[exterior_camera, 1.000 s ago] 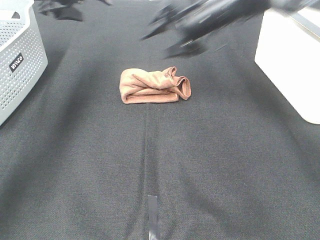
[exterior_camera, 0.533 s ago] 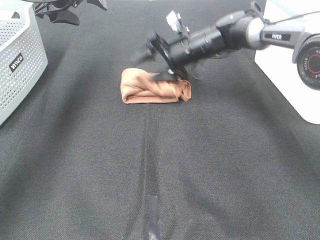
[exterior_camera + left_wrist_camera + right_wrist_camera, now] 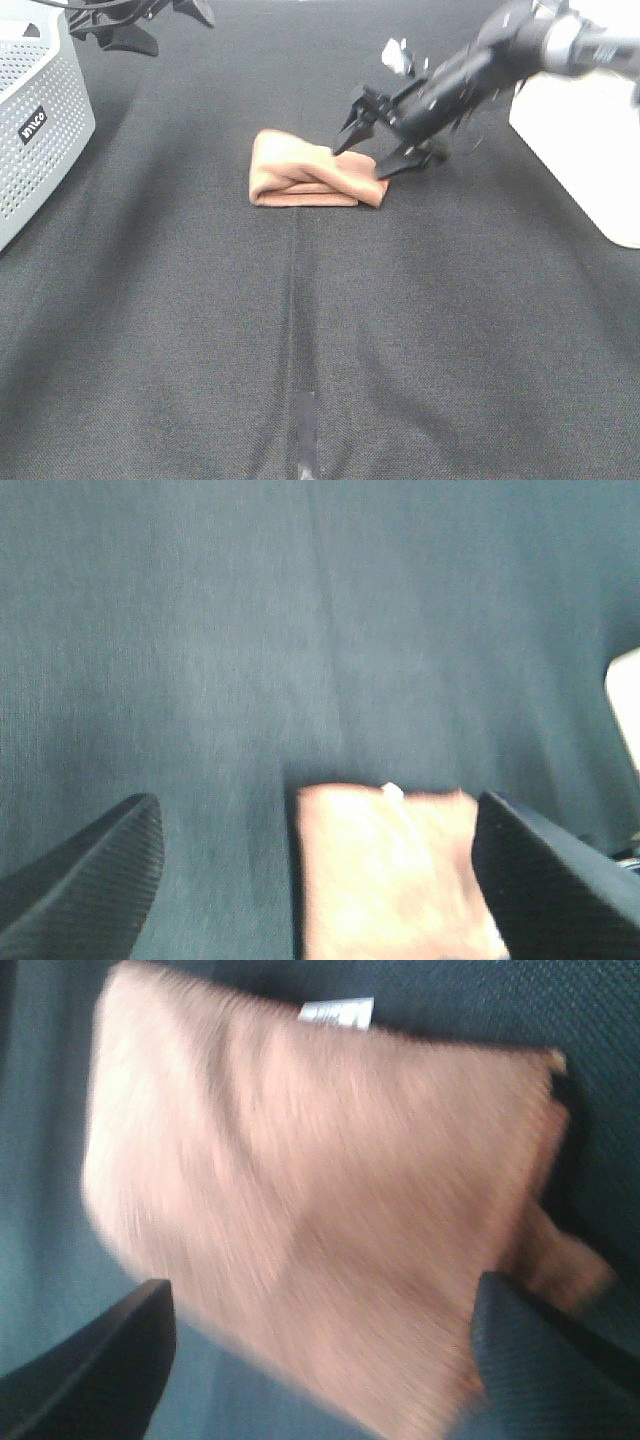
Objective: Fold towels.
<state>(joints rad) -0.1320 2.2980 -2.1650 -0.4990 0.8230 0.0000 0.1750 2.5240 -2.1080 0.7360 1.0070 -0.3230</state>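
A gray plastic basket point(image 3: 40, 110) full of little holes sits at the far left edge of the surface point(image 3: 300, 330). A big white box point(image 3: 585, 130) sits at the far right. Both are well apart from the towel, and nothing lies between them and it. A short strip of gray tape point(image 3: 304, 425) is stuck to the surface close to the camera.

The surface is covered in dark, rough woven cloth with a long crease down the middle.

The brown towel point(image 3: 312, 172) lies in a soft, fuzzy, folded bundle near the middle of the surface. A small white tag point(image 3: 337, 1011) sticks out at one edge.

The right end effector point(image 3: 378, 140) is at the right end of the towel with its two black fingers spread apart, holding nothing. The left end effector point(image 3: 130, 22) is up at the far left, well away from the towel, and its fingers are spread apart too.
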